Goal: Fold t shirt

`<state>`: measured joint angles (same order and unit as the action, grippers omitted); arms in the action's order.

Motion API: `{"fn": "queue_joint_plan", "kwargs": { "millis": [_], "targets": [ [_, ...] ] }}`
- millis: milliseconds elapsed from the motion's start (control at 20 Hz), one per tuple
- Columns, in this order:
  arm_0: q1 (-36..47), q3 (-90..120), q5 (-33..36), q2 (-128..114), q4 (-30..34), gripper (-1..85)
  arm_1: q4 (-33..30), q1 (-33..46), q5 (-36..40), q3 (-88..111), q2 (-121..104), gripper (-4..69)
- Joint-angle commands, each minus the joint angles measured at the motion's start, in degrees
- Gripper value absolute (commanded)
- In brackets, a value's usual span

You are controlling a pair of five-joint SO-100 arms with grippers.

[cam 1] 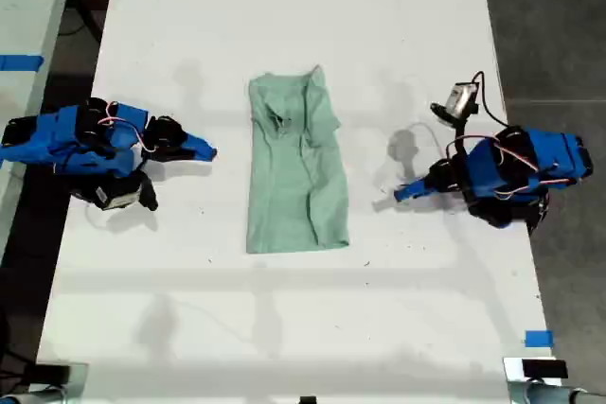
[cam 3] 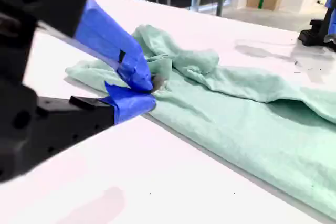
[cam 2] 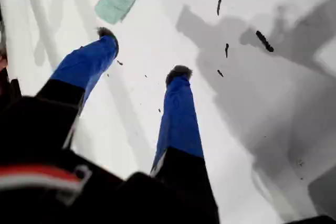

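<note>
First pincer (cam 2: pixel 143 52) hangs spread wide over the table (cam 1: pixel 398 26), empty. Second pincer (cam 3: pixel 148 92) is clenched on nothing. The first wrist view crops the t shirt (cam 1: pixel 294 167) to one corner. It lies mid-table, pale mint, wrinkled, long and narrow.

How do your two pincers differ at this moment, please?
My first pincer has its jaws wide apart; my second pincer has them closed together. My first pincer points at bare table near a corner of the t shirt; my second pincer points at its bunched end. Both are blue and hold nothing.
</note>
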<state>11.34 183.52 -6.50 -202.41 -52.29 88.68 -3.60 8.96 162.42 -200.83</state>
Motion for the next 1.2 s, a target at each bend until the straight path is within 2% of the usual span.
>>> {"fn": "queue_joint_plan", "kwargs": {
  "millis": [0,250,650,750,850,900,950,1000,1050,1100,1150],
  "targets": [
    [-0.97,1.14,0.09,-0.35,0.0,-0.1,-8.17,9.32,10.55,13.8,0.18,4.9],
    [0.09,1.05,-1.32,-0.35,0.26,-0.1,-8.26,9.67,10.63,13.8,0.26,4.7],
    [-3.16,-7.56,-8.35,0.35,-0.88,-0.2,-8.26,9.93,10.81,13.8,0.26,4.6],
    [-5.45,-11.6,-11.25,8.88,0.79,-0.2,-8.26,9.84,10.72,13.89,0.26,4.6],
    [-8.88,-24.79,-13.62,32.26,2.9,-0.2,-8.26,10.11,10.9,13.89,0.26,4.6],
    [-10.72,-37.09,-14.06,49.31,-0.44,-0.2,-8.26,10.11,10.9,13.89,0.26,4.6],
    [-11.78,-52.38,-13.89,66.09,-7.38,-0.2,-8.26,10.11,10.9,13.89,0.26,4.5],
    [-13.01,-66.88,-12.57,80.6,-14.33,3.7,-8.26,10.02,10.9,13.89,0.26,4.5],
    [-14.24,-79.01,-7.03,91.49,-17.49,12.0,-8.26,9.93,10.9,13.89,0.26,4.4],
    [-15.91,-88.59,-2.2,100.37,-19.42,14.8,-8.26,9.76,10.9,13.89,0.26,4.3],
    [-17.84,-95.98,-0.7,107.05,-21.8,17.1,-8.26,9.49,10.9,13.89,0.26,4.3]
  ]
}}
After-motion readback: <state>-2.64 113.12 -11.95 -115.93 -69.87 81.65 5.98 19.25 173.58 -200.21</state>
